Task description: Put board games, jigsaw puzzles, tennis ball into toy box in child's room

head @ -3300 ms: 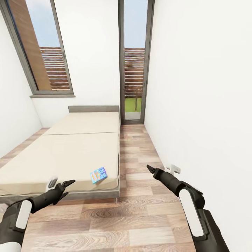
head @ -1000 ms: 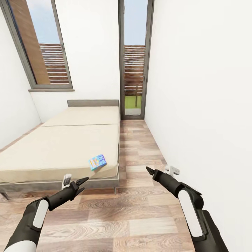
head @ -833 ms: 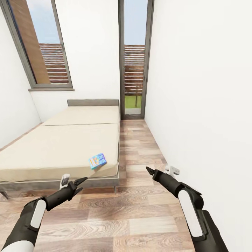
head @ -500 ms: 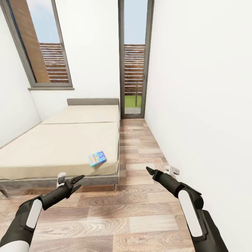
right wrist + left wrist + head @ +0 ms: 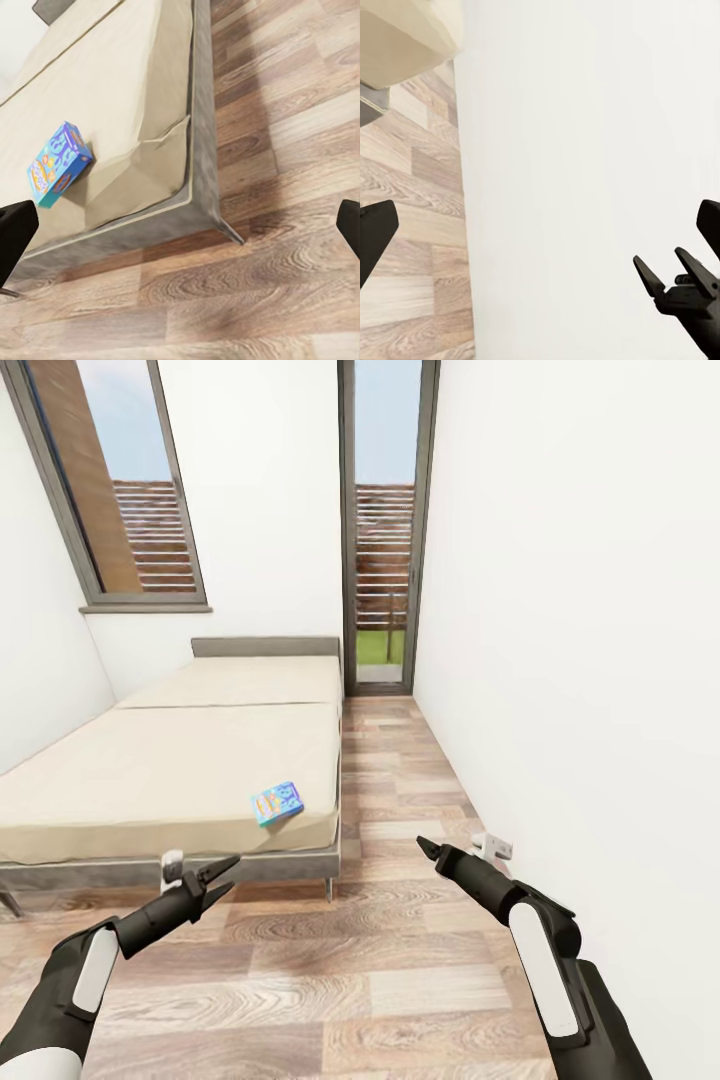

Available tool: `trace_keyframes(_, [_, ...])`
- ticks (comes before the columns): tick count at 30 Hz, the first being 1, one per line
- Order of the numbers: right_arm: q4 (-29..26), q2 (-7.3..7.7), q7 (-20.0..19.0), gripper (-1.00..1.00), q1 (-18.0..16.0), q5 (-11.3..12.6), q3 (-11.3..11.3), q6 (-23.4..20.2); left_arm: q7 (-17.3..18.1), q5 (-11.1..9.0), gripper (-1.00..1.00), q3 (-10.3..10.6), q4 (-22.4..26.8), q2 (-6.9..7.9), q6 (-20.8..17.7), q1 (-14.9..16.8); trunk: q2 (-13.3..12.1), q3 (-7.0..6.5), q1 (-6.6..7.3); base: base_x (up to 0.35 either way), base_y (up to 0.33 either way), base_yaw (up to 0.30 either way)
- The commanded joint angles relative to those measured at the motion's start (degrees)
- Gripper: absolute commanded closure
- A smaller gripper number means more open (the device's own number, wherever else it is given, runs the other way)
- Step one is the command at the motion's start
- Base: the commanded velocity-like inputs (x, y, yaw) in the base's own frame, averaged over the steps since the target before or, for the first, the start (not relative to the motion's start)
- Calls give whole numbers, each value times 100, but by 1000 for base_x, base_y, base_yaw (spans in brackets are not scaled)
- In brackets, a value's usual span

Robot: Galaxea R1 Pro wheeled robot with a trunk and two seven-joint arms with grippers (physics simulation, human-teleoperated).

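The left gripper [image 5: 222,868] hangs over the wood floor [image 5: 400,960], just in front of the near end of the bed [image 5: 150,780]. Its two fingers are spread apart and hold nothing. A small blue board game [image 5: 277,803] lies flat on the cream mattress, close to the bed's near right corner. On the right, near the white wall [image 5: 580,610], the right gripper [image 5: 424,848] is wide open and empty too.
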State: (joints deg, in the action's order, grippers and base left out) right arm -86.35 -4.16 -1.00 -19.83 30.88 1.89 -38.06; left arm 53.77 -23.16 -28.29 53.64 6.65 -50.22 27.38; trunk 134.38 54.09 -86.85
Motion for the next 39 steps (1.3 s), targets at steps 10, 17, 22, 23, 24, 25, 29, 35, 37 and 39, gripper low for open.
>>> trace_keyframes(10, [-5, -12, -6, -100, -5, 14, 13, -35, 8, -27, -100, -49, 5, -2, -10, 253, 405, 185, -219, 0, 0, 0])
trace_keyframes(17, [-5, -16, -5, -100, -5, 7, 13, -35, 57, -34, -100, -60, 43, -8, -34, 331, 605, 275, -329, 0, 0, 0])
trace_keyframes(22, [-5, -9, -5, -100, -5, 11, 19, -35, 76, -42, -100, -67, 47, -10, -47, 343, 605, 275, -329, 0, 0, 0])
trace_keyframes(23, [-5, -8, -5, -100, -4, 12, 20, -35, 81, -54, -100, -73, 48, -8, -51, 344, 605, 275, -329, 0, 0, 0])
trace_keyframes(24, [-5, -8, -5, -100, -4, 13, 21, -35, 81, -69, -100, -78, 48, -8, -53, 345, 605, 275, -329, 0, 0, 0])
trace_keyframes(25, [-5, -7, -5, -100, -4, 13, 21, -35, 81, -116, -100, -90, 49, -7, -51, 345, 605, 275, -329, 0, 0, 0])
trace_keyframes(29, [-5, -15, -5, -100, -5, 14, 17, -35, 76, -285, -100, -107, 49, -6, -47, 346, 605, 275, -329, 0, 0, 0])
trace_keyframes(35, [-5, -34, -5, -100, -5, 14, 14, -35, 46, -407, -100, -111, 45, -2, -48, 347, 605, 275, -329, 77, 0, 0])
trace_keyframes(37, [3, -38, -5, -100, -4, 13, 14, -32, 33, -421, -100, -104, 43, -4, -42, 347, 605, 275, -329, 226, -13, 0])
trace_keyframes(39, [20, -39, -5, -100, -7, 10, 14, -30, 30, -429, -100, -98, 42, -5, -32, 347, 605, 275, -329, 254, -19, 0])
